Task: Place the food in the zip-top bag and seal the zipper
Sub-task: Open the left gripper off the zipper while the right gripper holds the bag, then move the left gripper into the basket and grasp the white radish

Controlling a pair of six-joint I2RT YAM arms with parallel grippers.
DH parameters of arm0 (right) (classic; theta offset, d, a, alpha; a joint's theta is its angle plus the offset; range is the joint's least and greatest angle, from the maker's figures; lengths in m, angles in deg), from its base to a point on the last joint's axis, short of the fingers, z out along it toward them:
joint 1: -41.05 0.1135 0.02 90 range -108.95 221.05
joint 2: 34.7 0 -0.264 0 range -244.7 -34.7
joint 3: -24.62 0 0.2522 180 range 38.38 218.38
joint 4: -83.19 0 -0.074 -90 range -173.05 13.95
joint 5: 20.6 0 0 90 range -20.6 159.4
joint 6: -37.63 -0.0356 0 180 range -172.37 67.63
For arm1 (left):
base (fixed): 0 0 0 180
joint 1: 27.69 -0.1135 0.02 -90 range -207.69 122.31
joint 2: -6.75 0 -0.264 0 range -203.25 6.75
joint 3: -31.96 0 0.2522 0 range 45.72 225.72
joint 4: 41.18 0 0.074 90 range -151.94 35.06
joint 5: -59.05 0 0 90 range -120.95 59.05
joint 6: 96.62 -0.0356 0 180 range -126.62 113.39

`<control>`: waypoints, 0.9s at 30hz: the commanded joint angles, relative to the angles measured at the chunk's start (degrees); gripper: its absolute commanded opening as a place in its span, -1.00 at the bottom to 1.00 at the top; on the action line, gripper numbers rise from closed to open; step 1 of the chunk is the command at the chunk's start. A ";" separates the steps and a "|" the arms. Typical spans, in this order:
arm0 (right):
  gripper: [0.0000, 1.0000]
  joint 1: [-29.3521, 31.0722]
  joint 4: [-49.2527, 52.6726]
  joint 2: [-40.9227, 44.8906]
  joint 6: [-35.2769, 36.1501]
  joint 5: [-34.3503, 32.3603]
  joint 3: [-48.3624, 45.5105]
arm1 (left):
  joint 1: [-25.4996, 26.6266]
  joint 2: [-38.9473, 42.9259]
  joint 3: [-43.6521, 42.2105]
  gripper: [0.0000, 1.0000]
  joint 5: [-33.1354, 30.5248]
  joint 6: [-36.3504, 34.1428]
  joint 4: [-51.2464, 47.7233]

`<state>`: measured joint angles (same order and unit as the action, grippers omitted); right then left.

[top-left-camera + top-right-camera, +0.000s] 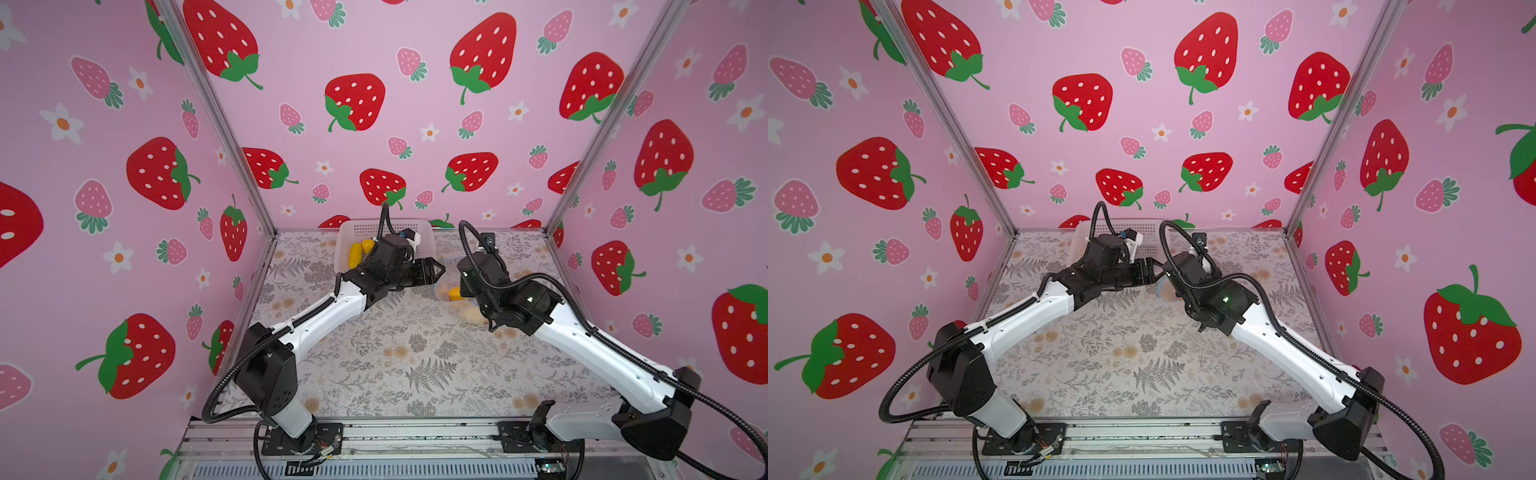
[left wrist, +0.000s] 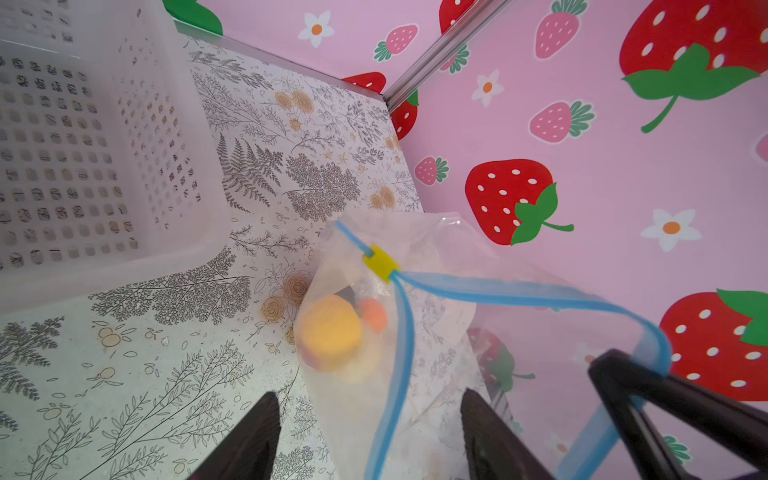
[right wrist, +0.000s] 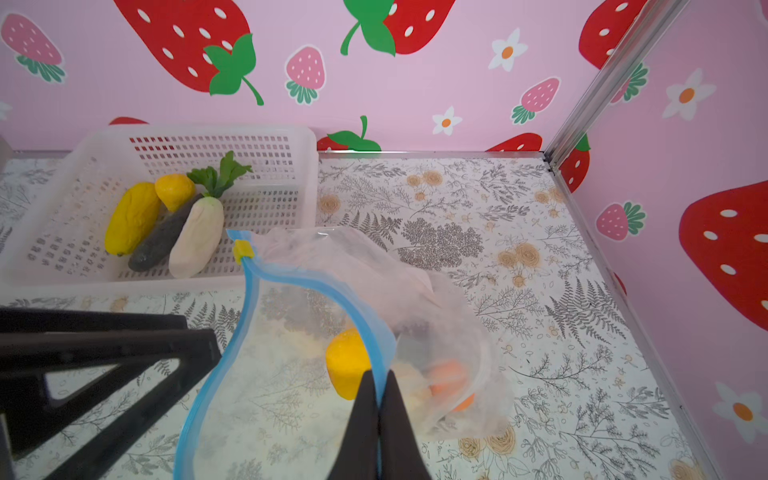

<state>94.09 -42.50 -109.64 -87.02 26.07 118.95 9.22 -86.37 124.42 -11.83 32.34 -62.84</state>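
Clear bag [image 3: 415, 291] on the far table [image 1: 415, 365], just right of the white basket [image 3: 266, 137]; right gripper [image 3: 379, 395] pinched tight on its blue edge [image 3: 357, 316]; left gripper [image 2: 370, 395] spread wide, gripping nothing; wide room on the near side

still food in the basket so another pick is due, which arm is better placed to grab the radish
Left. The left claw is open, close to the basket with the radish. The right claw is shut on the zipper, holding the bag open.

Right arm [image 1: 582, 340] hides most of the zip-top bag [image 1: 444, 291].
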 commanded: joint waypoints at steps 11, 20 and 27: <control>-1.00 -2.21 -5.55 0.69 1.53 9.04 -4.07 | -5.93 0.46 1.24 0.43 -2.32 -3.16 -3.02; -1.00 -2.62 -13.30 -1.53 1.56 18.57 -7.19 | -13.14 -16.27 22.54 0.49 -16.34 -12.29 -22.81; -1.00 -4.13 -15.99 -2.18 1.95 22.41 -9.47 | -15.87 -37.92 51.76 0.55 -20.81 -17.87 -39.91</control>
<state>90.88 -56.49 -111.26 -85.49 46.18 110.32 -5.93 -119.09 167.76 -28.49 18.60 -91.03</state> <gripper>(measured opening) 0.045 0.773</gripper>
